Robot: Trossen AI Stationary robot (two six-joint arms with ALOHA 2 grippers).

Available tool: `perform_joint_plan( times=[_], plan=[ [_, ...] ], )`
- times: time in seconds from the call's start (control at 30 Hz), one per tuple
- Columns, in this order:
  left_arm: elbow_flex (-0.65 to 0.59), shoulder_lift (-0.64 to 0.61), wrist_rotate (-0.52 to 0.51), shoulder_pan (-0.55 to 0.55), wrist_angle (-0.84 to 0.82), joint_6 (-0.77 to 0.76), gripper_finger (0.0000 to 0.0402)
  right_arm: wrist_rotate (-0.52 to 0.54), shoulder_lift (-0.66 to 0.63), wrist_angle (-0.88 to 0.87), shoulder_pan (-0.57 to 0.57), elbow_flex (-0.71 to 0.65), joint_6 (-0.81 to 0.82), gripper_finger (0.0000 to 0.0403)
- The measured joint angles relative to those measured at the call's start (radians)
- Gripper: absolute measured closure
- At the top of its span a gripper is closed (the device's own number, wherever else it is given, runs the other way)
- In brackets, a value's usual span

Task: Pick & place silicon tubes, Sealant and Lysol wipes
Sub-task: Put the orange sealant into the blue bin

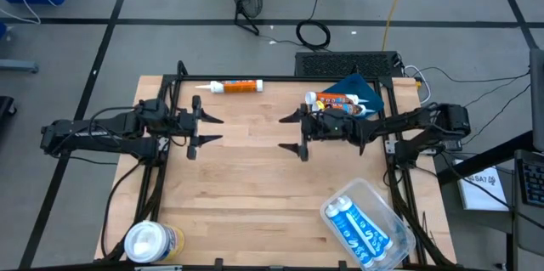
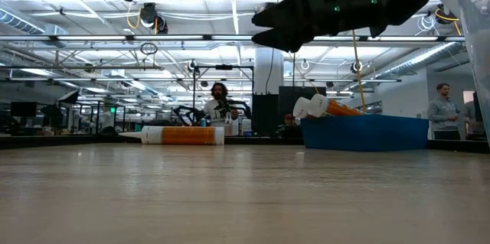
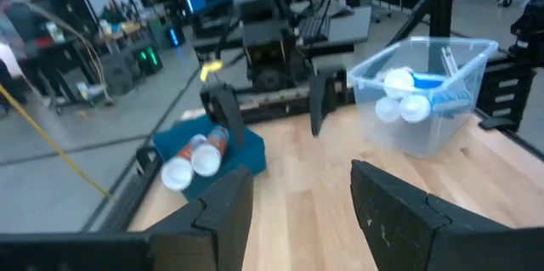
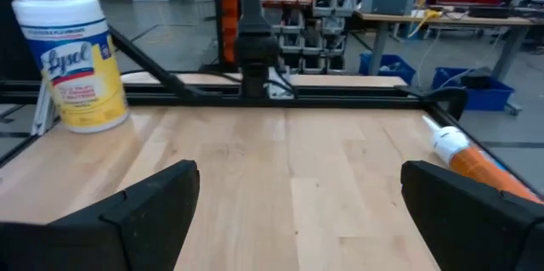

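The Lysol wipes [image 1: 151, 242] are wholly in view close to the near edge in the high view; the clear tub [image 2: 475, 37] is cropped at the right in the low view.

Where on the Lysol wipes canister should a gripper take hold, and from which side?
Grip the Lysol wipes around the yellow body below the white lid, probably coming in level from the table's middle. It stands upright at the table's corner by the left arm's side, so its round wall is exposed. The left gripper, open, is nearer than the right gripper.
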Motion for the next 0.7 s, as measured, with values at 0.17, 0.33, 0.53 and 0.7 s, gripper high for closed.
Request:
perform_joint_plan(
  times=[0.17, 0.33, 0.53, 0.7],
  plan=[
    [0.000, 0.005, 0.000, 0.000, 0.028, -0.003, 0.0204, -0.040, 0.024, -0.003, -0.006, 0.000, -0.011, 0.0022],
    [0.000, 0.076, 0.015, -0.001, 0.028, -0.046, 0.0204, -0.040, 0.048, -0.008, -0.006, 0.000, -0.038, 0.0022],
    [0.000, 0.242, -0.016, -0.001, 0.074, -0.018, 0.0204, -0.040, 0.050, -0.003, -0.006, -0.015, -0.056, 0.0022],
    [0.005, 0.372, -0.248, 0.002, 0.091, -0.043, 0.0204, -0.040, 0.050, 0.000, -0.006, -0.033, -0.054, 0.0022]
  ],
)
